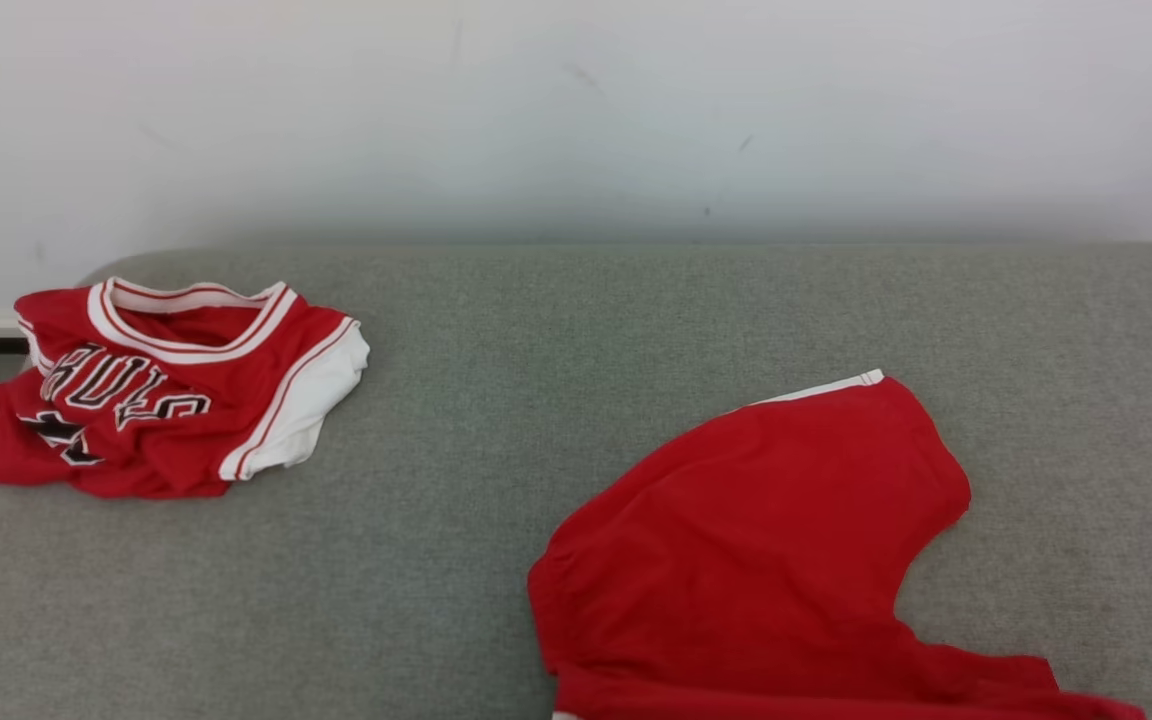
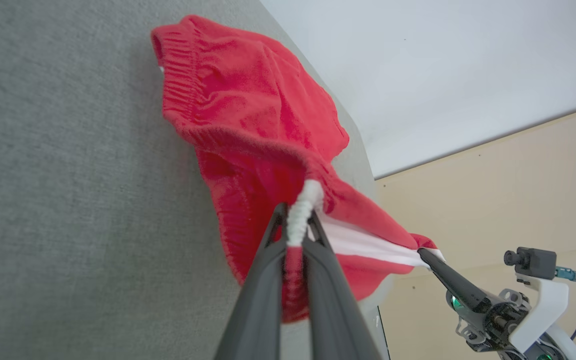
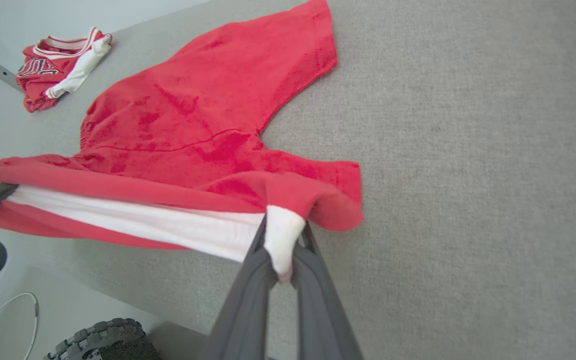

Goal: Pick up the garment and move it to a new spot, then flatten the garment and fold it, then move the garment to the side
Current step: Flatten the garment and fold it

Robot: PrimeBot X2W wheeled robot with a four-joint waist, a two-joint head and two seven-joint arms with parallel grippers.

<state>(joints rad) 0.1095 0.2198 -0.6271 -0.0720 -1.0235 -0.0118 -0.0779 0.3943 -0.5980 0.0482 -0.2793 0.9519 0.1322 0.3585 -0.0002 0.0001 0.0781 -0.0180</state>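
A: Garment look?
B: Red shorts (image 1: pixel 756 540), fuzzy knit, gathered elastic waistband (image 2: pixel 180 85), white side stripe (image 3: pixel 133 222). Mostly flat, a few shallow wrinkles.
A: Location?
B: Right of centre on the grey cushion (image 1: pixel 536 380), close to its front edge. Near side held up over that edge. Well apart from the crumpled Bulls jersey (image 1: pixel 156 400) at the far left.
A: Orientation?
B: Long axis diagonal in the head view, near-left to far-right. Waistband toward the robot's left. One leg pointing away toward the white wall (image 1: pixel 576 100), the other toward the right. Stripe pulled taut along the near edge, between the two grippers.
A: Grip state?
B: Left gripper (image 2: pixel 296 212) clamped tight on the bunched white end of the stripe at the waistband. Right gripper (image 3: pixel 284 227) pinched on the other white end, by the leg hem. Both grasping the shorts.
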